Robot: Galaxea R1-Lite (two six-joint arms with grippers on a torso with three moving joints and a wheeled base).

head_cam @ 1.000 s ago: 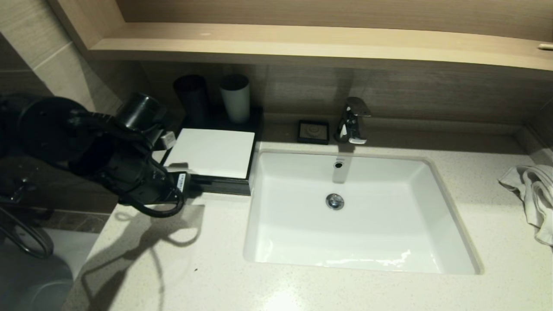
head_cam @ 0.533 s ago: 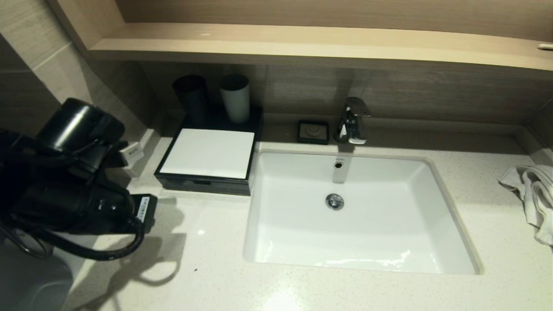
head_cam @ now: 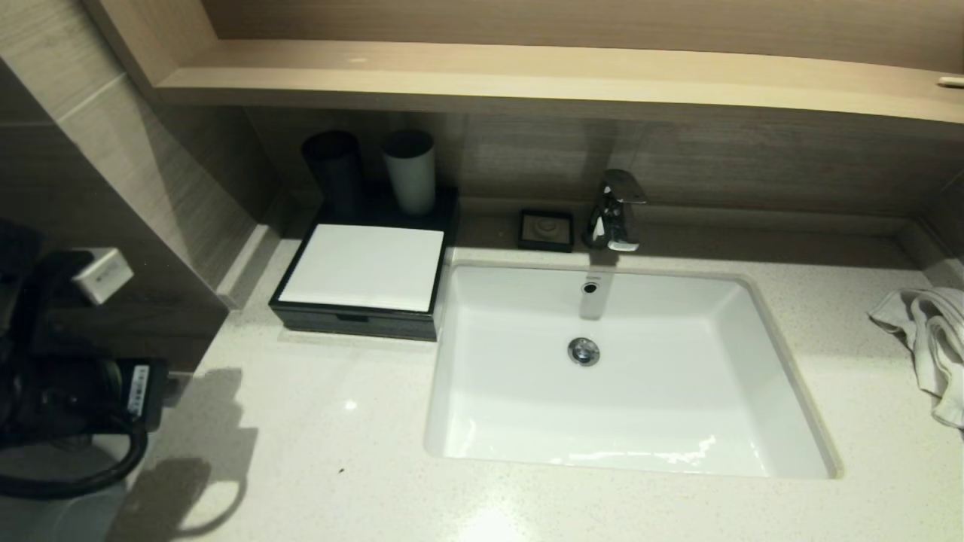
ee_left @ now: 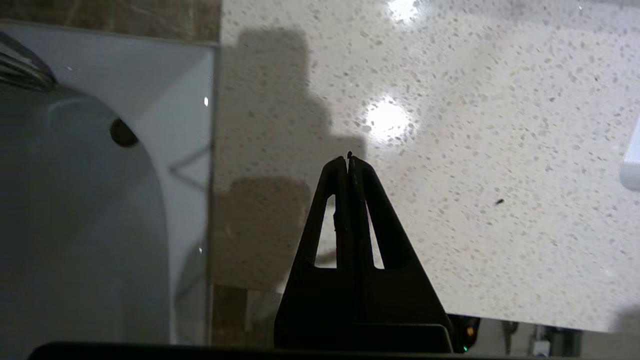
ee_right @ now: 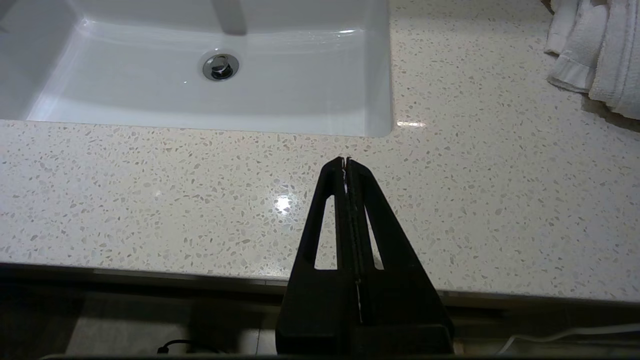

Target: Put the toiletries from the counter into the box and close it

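The low black box [head_cam: 360, 277] with its flat white top stands at the back left of the speckled counter [head_cam: 316, 444], its drawer front flush and closed. No toiletries show on the counter. My left arm sits at the far left of the head view, off the counter's left edge. Its gripper [ee_left: 348, 159] is shut and empty, above the counter's left end. My right gripper [ee_right: 346, 160] is also shut and empty, held over the counter's front edge, just in front of the basin [ee_right: 210, 100]; it does not appear in the head view.
A white rectangular basin [head_cam: 625, 376] fills the counter's middle, with a chrome tap [head_cam: 616, 211] and a small black soap dish [head_cam: 546, 229] behind it. A black cup [head_cam: 333, 169] and a grey cup [head_cam: 410, 172] stand behind the box. A crumpled towel [head_cam: 926, 346] lies at the right.
My left arm has drawn back from the box's front left corner, leftward and towards me, off the counter's left edge. The box has not moved.
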